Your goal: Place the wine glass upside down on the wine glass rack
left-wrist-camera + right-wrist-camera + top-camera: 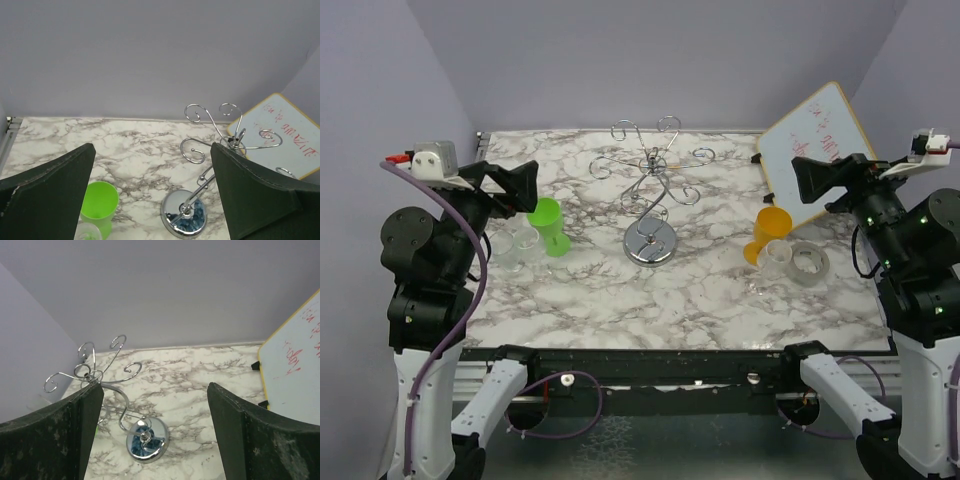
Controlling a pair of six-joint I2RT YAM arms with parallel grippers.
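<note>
Both jaws apart, empty, left gripper (523,186) and right gripper (809,180) flanking wine glass rack (650,243)

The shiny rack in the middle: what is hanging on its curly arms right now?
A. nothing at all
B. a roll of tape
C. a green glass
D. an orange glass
A: all the curled arms of the rack are bare. The green glass and the orange glass both stand on the table, off to either side of it.
</note>
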